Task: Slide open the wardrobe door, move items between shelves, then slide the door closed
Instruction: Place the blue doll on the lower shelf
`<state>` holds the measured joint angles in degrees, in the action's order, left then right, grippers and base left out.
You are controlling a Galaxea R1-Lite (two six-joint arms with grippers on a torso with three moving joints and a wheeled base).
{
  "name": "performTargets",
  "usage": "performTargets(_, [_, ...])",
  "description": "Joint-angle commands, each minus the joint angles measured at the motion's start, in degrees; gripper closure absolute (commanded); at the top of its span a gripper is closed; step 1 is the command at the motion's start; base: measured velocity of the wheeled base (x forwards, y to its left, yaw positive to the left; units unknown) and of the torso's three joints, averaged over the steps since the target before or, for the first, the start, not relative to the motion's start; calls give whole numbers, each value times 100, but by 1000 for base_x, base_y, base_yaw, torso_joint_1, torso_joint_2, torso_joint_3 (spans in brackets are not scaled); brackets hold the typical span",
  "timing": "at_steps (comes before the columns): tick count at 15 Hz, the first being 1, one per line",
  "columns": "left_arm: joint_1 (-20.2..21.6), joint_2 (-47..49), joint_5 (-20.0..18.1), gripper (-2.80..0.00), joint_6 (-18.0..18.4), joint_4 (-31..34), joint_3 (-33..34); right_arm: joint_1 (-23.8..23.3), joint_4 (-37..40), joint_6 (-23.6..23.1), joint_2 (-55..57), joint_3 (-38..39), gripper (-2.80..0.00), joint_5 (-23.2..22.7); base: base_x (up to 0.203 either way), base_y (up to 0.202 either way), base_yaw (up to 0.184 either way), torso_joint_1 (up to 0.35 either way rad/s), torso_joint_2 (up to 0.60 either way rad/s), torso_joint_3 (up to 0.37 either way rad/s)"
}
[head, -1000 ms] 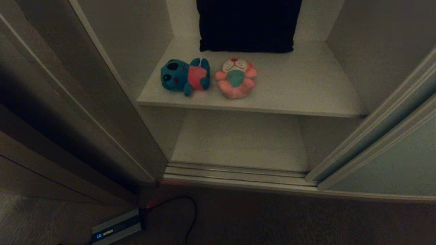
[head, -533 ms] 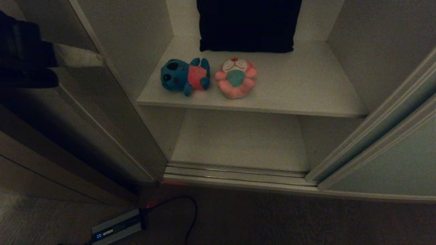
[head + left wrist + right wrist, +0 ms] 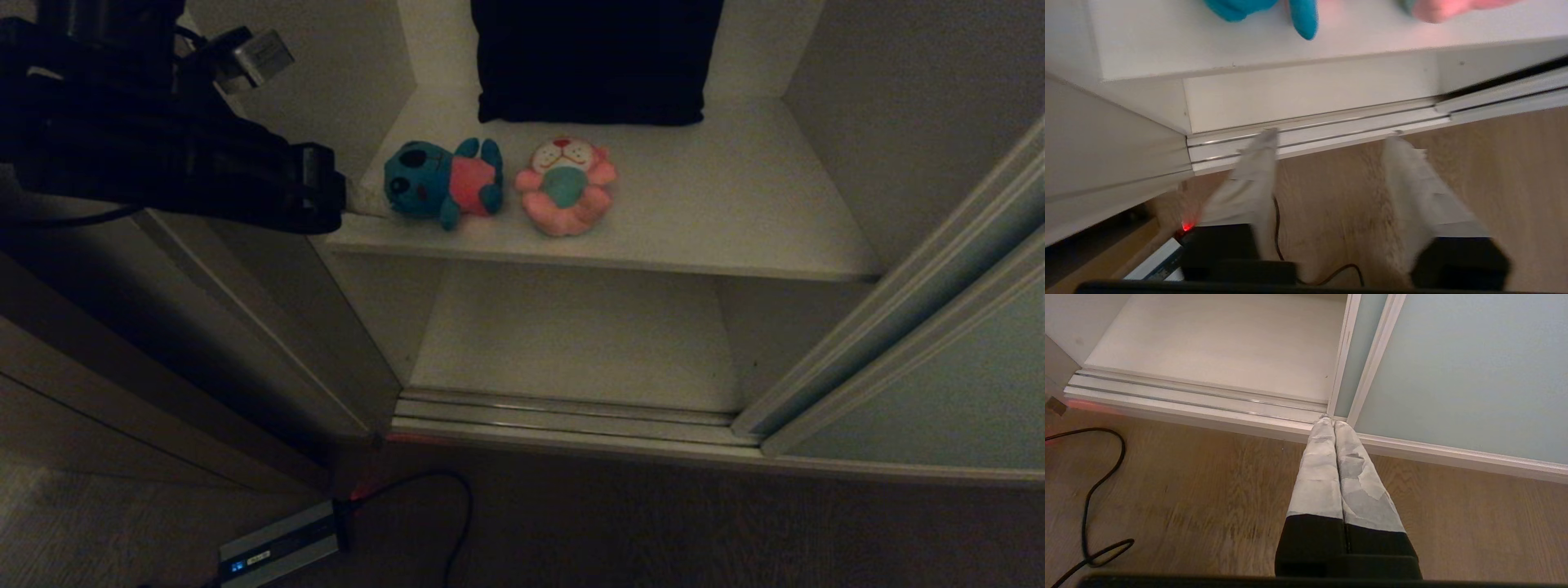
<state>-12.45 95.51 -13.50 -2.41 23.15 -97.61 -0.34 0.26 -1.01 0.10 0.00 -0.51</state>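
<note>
— What's nearest us, down by the floor?

— A black cable [image 3: 454,523] and a small grey box [image 3: 277,554] with a lit display, same spot as a second ago. Beyond them the ribbed floor track [image 3: 563,416], and the sliding wardrobe door [image 3: 939,384] pushed off to the right, so the wardrobe stands open.

— And the robot?

— The right hand [image 3: 1334,424] hangs low over the wood floor in front of the door frame, its two padded fingers pressed together with nothing between them. The left is the news: a second ago there was no arm in the head view, half a second ago it was only poking in at the left edge, and now the left hand [image 3: 359,204] has swung in level with the upper shelf [image 3: 735,220], its pale tip just beside the blue toy's head.

— Holding anything?

— No. In its wrist view the fingers [image 3: 1257,171] stand apart, roughly halfway, gripping nothing.

— The toys?

— Unmoved. The teal-blue plush [image 3: 443,190] lies near the left front of that upper shelf, the pink plush [image 3: 566,186] just beside it on the right. The lower shelf [image 3: 571,335] has no toy on it. At the back, the dark folded cloth [image 3: 594,61], also as it was.
</note>
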Motion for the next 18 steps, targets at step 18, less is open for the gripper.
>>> performTargets(18, [-433,2186,814,-280,-1845,-1441,-1317,-1,1,-4,-1,26,0,-2,0,0,0,0,0,0])
